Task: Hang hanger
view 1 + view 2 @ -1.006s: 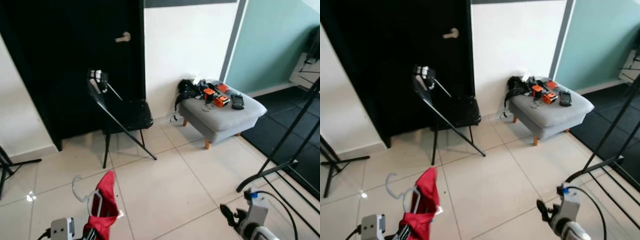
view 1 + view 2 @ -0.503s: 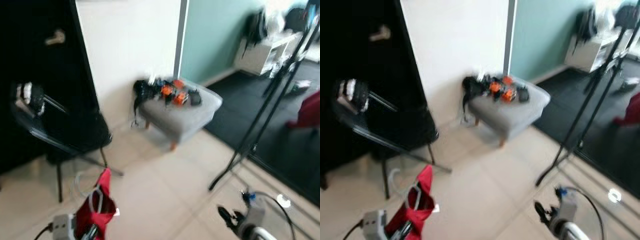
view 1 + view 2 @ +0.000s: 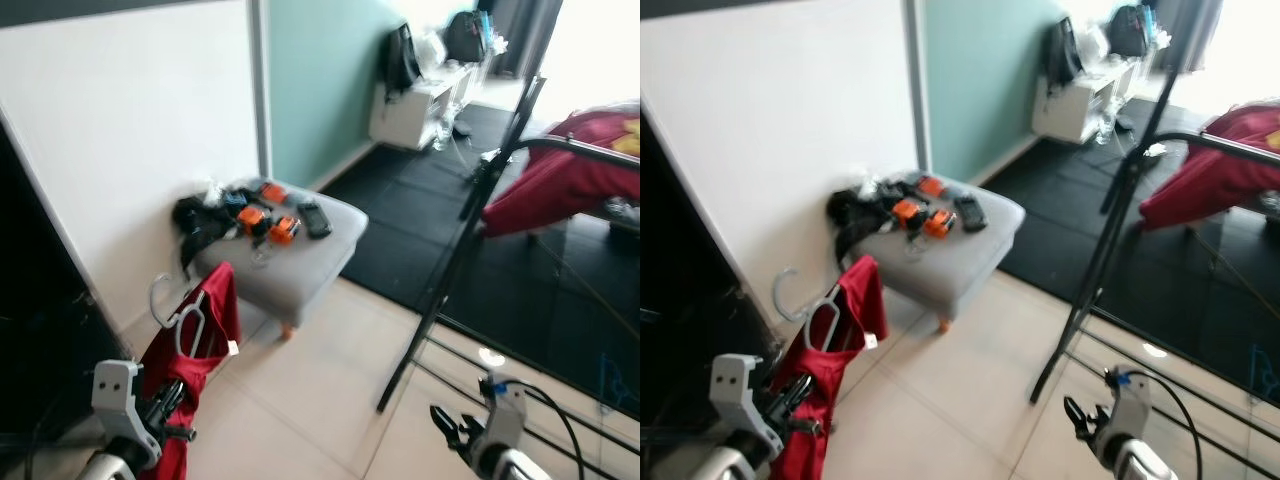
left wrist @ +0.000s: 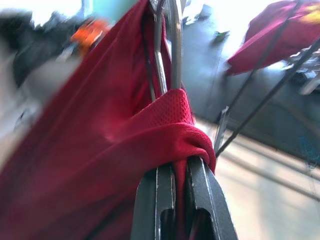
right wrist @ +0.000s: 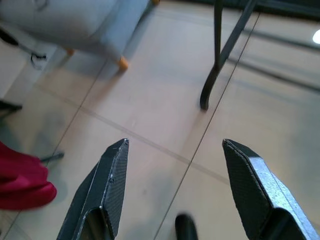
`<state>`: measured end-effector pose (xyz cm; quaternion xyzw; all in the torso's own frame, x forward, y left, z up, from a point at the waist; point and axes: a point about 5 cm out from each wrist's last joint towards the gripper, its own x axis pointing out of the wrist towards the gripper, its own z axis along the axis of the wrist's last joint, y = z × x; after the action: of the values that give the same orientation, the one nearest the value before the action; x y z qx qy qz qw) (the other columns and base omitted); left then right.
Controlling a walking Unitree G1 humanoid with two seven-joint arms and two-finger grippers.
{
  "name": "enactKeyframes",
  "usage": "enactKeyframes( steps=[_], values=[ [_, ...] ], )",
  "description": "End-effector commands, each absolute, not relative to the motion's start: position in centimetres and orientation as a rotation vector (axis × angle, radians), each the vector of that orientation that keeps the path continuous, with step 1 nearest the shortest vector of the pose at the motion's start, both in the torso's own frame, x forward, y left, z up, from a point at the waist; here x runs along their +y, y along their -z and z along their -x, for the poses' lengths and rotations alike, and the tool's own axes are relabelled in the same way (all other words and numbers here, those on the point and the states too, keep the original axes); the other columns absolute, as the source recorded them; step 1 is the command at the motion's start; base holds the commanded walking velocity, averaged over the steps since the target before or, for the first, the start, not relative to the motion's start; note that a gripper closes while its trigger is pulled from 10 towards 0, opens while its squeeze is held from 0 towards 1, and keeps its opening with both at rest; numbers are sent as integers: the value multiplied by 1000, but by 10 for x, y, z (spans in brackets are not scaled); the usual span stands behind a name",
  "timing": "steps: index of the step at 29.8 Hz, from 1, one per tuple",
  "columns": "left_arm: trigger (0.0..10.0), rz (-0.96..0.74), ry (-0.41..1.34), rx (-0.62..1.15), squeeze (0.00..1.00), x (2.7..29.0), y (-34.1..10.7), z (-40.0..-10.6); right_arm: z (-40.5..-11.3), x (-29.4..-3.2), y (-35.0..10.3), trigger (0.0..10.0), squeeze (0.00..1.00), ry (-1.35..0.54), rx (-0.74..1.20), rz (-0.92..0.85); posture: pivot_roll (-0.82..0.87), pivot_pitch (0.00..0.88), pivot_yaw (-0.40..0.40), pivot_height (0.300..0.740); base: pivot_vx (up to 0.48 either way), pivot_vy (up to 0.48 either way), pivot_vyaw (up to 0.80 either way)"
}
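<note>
Red cloth draped the hanger [image 3: 188, 318] at the left, clenched between the 2 fingers of the left gripper [image 4: 175, 197], its pale hook up near the white wall. Over the last second the whole view had swung right: the dark chair left the picture and the black clothes rack [image 3: 470, 215], with a red garment [image 3: 560, 180] beyond it, came in, so the robot was judged to be turning toward its hanging place. Midway, the grey footstool [image 3: 300, 255] bore orange-and-black gadgets. At the right, the right gripper [image 5: 175, 195] hung spread, gripping nothing, above the tiles
</note>
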<state>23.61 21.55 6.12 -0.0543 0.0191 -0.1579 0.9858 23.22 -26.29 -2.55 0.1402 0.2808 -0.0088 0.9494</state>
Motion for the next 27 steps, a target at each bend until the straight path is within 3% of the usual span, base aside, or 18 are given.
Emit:
enactKeyframes(
  steps=[1,9,19,21,24,27],
  values=[
    [10000,46,342,-32,0,226,-87,-244,-231,-256,29,10000,0,1,580,-291,-70,0,-5,740,341,0,-800],
    [10000,-51,531,-130,0,218,-144,-265,-230,-255,31,10000,0,-1,586,-294,-73,0,1,740,166,0,-798],
    [10000,-144,555,-163,0,218,-168,-285,-230,-253,32,10000,0,-3,588,-297,-71,0,-1,740,0,0,-800],
    [10000,-147,588,-164,0,211,-171,-287,-230,-253,32,10000,0,-5,589,-298,-74,0,1,740,0,0,-800],
    [10000,-149,912,-102,0,158,-164,-268,-230,-252,32,10000,0,-9,590,-301,-80,0,7,740,0,0,-800],
    [10000,-152,989,-82,0,148,-163,-261,-230,-252,32,10000,0,-10,590,-302,-85,0,10,740,0,0,-800]
  ],
)
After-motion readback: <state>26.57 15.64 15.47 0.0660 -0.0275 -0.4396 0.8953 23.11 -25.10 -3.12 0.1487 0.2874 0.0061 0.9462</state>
